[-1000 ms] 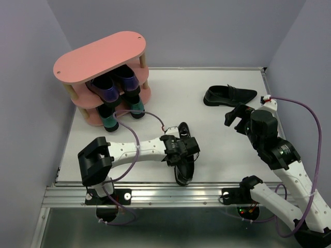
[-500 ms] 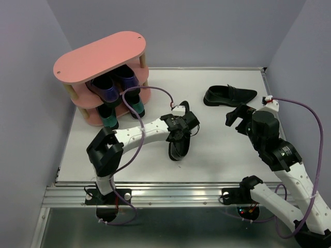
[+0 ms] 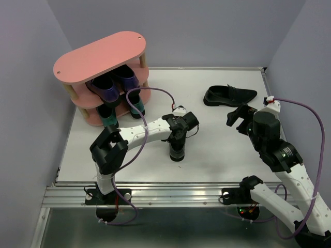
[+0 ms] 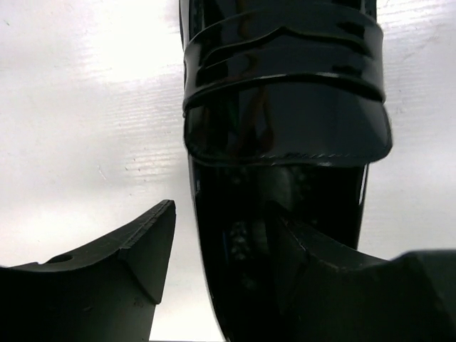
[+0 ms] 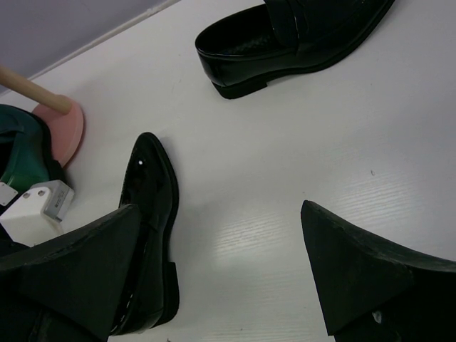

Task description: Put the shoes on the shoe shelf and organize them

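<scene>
**Left arm, about to grasp.** The left gripper point(image 3: 178, 135) is open around the side wall of the glossy black loafer point(image 3: 177, 149) near the middle of the tabletop point(image 3: 217, 155). In the wrist view one finger point(image 4: 320, 278) sits inside the shoe's opening. The other finger point(image 4: 128, 271) is outside the side wall, with a sliver of tabletop showing beside it. Closing here would make a thin pinch on slick leather: if you swing fast, the long toe probably pivots or slides out.

**Target.** The shoe shelf point(image 3: 98, 57) stands at the far-left corner. A purple pair point(image 3: 108, 90) fills its middle board and a green pair point(image 3: 109, 121) fills the bottom one, so the top board is the likely spot. If you lift too low, the toe can strike the board's rim or a dowel post point(image 3: 144, 62). The rack looks light enough to shift or tip, and the stored pairs would spill.

**Cable.** The purple cable point(image 3: 150, 92) loops close to the shelf's near end. As you reach left, it may catch a post or a green shoe.

**Right arm.** The right gripper point(image 3: 237, 116) is spread wide and holds nothing. It hangs just beside the second loafer point(image 3: 229, 95), which lies toward the far-right corner. If it drifts, it could nudge that shoe toward the far edge.
</scene>
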Motion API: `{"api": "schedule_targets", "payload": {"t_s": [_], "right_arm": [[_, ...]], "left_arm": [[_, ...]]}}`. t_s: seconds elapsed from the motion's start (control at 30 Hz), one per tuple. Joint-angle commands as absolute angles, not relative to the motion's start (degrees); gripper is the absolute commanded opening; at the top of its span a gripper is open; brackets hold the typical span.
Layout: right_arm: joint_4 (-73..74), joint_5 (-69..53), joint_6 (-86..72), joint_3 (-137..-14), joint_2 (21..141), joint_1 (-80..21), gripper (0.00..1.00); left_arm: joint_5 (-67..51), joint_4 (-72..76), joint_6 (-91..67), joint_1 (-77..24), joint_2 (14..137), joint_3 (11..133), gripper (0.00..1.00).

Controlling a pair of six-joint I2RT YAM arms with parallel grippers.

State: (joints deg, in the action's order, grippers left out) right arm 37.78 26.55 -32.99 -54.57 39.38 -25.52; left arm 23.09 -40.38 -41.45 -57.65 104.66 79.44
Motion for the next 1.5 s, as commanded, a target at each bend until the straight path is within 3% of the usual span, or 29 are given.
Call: {"api": "schedule_targets", "payload": {"t_s": [0.0, 0.2, 0.47, 0.57, 0.6, 1.1, 1.47], "right_arm": [[37.1, 27.8, -32.7, -54.4, 38.7, -25.1, 1.0], [36.3, 27.2, -32.7, -53.9, 39.1, -25.1, 1.0], [36.0, 27.2, -32.5, -53.8, 39.2, -25.1, 1.0], [36.0, 27.2, -32.7, -53.8, 39.0, -25.1, 1.0], [36.0, 27.3, -32.7, -53.9, 39.0, -25.1, 1.0], [35.9, 27.8, -33.1, -53.8, 37.5, -25.1, 1.0], [35.5, 31.0, -33.9, -53.7, 33.8, -25.1, 1.0]], "left_arm": [[21.7, -42.9, -43.9, -58.4, 98.5, 78.8, 0.64], [18.7, -42.0, -48.2, -60.5, 96.9, 74.8, 0.61], [17.5, -42.1, -50.2, -61.6, 100.5, 75.8, 0.46], [21.0, -46.1, -50.1, -61.6, 100.5, 78.5, 0.04], [22.0, -47.4, -50.0, -61.4, 100.3, 79.4, 0.0], [35.2, -58.4, -44.6, -51.9, 92.6, 113.0, 0.0], [40.8, -57.3, -42.6, -45.3, 89.0, 125.7, 0.0]]}}
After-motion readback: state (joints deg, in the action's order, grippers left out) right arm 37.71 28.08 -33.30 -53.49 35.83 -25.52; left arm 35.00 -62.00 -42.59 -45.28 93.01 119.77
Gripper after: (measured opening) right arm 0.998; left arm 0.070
